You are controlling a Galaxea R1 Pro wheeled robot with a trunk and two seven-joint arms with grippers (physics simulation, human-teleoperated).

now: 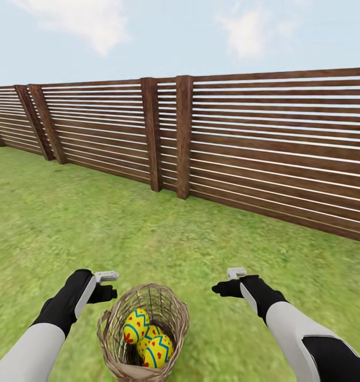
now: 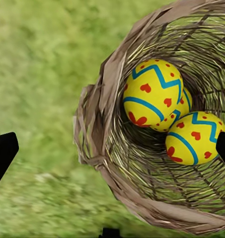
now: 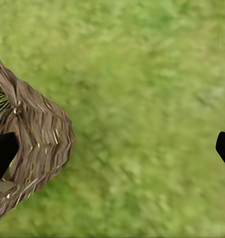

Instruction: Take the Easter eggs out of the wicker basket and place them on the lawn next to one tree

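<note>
Poised with both pairs of fingers spread wide: left gripper (image 2: 112, 148) over wicker basket (image 2: 100, 124) and eggs (image 2: 152, 93), right gripper (image 3: 112, 148) beside it, for reaching in.

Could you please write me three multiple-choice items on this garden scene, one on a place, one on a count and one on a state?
1. Where does the wicker basket stand?
A. on the lawn between the two arms
B. against the fence
C. to the right of the right gripper

2. How many Easter eggs lie in the basket?
A. one
B. two
C. three

3. How are the left gripper's jaws?
A. shut on an egg
B. open and empty
C. shut on the basket rim

Answers: 1 A, the head view shows it on grass between the arms. 2 C, three patterned eggs sit inside. 3 B, the left wrist view shows the tips wide apart, holding nothing.
</note>
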